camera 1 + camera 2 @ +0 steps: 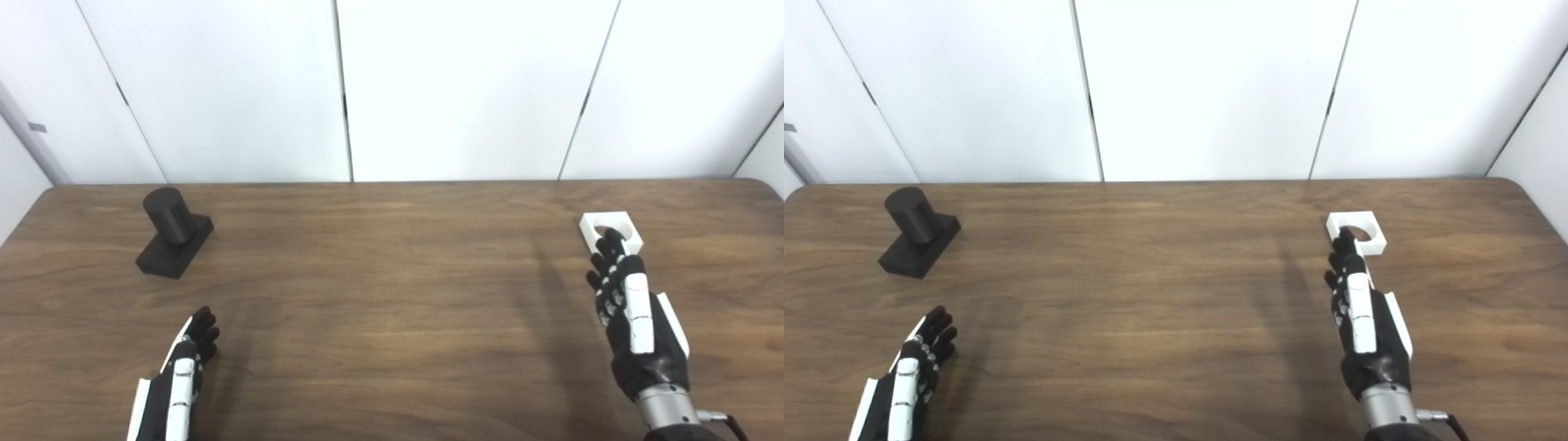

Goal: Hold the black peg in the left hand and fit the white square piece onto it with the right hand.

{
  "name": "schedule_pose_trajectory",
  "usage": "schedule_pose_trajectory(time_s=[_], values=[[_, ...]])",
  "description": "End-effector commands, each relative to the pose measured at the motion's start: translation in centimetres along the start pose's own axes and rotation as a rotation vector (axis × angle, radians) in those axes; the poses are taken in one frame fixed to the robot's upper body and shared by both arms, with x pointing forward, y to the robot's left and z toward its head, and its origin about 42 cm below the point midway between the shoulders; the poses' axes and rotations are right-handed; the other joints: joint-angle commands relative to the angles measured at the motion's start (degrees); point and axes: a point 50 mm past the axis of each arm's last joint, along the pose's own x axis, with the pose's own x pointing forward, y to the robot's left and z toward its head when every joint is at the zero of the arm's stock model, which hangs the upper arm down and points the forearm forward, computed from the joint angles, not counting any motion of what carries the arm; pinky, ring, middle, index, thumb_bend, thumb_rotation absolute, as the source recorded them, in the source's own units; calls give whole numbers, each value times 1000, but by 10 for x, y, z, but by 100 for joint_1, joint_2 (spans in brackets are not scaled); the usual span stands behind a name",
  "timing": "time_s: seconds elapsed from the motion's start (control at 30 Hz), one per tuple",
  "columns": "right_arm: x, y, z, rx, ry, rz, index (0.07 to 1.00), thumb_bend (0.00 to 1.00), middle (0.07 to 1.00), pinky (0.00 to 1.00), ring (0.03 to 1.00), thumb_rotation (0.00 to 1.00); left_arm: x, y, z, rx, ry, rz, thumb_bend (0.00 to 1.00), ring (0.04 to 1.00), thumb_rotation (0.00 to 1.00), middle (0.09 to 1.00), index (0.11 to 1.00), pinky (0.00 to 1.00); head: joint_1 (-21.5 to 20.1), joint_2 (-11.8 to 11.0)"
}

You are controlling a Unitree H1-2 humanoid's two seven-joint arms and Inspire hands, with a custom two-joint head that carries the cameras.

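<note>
The black peg (173, 230), a round post on a rectangular base, stands on the wooden table (380, 294) at the far left. The white square piece (611, 230) with a round hole lies flat at the far right. My left hand (184, 367) is open and empty near the front left edge, well short of the peg. My right hand (625, 300) is open, its fingers stretched forward, and its fingertips overlap the near edge of the white piece. It also shows in the right eye view (1356, 306).
White wall panels (392, 86) stand behind the table's far edge. The table's right far corner is rounded.
</note>
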Motion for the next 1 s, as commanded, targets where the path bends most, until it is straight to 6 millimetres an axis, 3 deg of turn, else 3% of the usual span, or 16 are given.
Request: schedule_pose_trajectory(time_s=[0.0,0.47,0.67,0.83,0.97], values=[[-61,-27,-19,-56,140,-28,1000,501,1000,1000,1000,1000,-2,-7,17,-17,-85,16,432,906,968,924,916,909,-2,4],[-58,-30,-20,-67,177,-35,1000,464,1000,1000,1000,1000,-2,-10,16,-15,-81,13,457,917,984,934,923,920,97,-7],[-58,-37,-21,-58,184,-27,1000,456,1000,1000,1000,1000,-3,-17,14,-16,-68,16,485,917,951,928,922,936,610,-142],[-57,-46,-24,-43,178,-24,1000,435,1000,1000,1000,1000,-6,-30,9,-33,-70,19,497,909,896,911,903,919,1414,-411],[-57,-52,-26,-34,180,-13,1000,476,1000,1000,1000,1000,-9,-40,5,-43,-52,0,503,932,913,935,919,929,1786,-579]])
